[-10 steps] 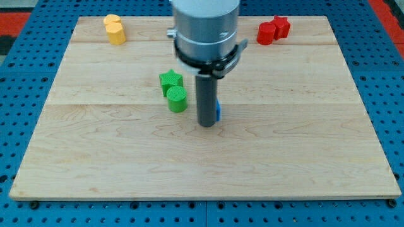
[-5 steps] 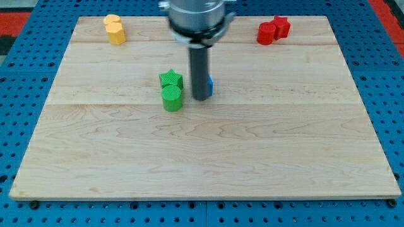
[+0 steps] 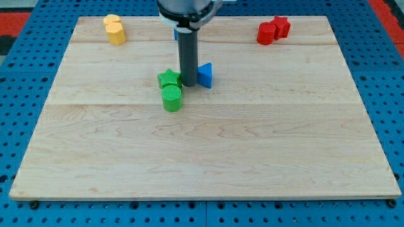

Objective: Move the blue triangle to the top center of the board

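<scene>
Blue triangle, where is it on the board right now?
The blue triangle sits a little above the board's middle, just to the view's right of my tip, with the green star on the tip's other side.

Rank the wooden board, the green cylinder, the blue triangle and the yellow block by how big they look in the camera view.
1. Wooden board, by far the largest.
2. Green cylinder and yellow block: they look alike, and the yellow one sits farther up the view, so no ranking.
3. Blue triangle, smallest showing, though my tip partly hides it.

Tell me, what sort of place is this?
Probably a robotics lab bench: a wooden board on a blue pegboard table, with small blocks like the blue triangle beside my tip.
</scene>
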{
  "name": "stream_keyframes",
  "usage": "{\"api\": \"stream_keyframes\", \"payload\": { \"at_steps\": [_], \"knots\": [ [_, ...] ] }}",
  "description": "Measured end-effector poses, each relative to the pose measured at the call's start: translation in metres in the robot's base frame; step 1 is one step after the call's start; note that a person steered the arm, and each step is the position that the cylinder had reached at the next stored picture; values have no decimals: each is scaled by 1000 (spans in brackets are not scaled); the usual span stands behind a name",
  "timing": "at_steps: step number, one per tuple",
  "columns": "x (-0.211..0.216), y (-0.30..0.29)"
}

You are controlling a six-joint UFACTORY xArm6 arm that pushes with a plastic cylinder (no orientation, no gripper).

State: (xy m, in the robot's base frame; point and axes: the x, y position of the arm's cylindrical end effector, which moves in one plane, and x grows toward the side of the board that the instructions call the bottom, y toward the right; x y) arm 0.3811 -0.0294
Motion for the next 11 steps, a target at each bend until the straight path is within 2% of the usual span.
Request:
{"api": "stream_keyframes", "payload": {
  "at_steps": [1, 2, 3, 4, 5, 6, 7, 8, 9, 10, 11],
  "knots": [
    [-23, 17],
    [-10, 37],
    [24, 30],
    [-4, 46],
    [-41, 87],
    [-51, 121],
    [-27, 118],
    [-7, 141],
    [-14, 178],
    [-62, 171],
    [-89, 152]
  ]
}}
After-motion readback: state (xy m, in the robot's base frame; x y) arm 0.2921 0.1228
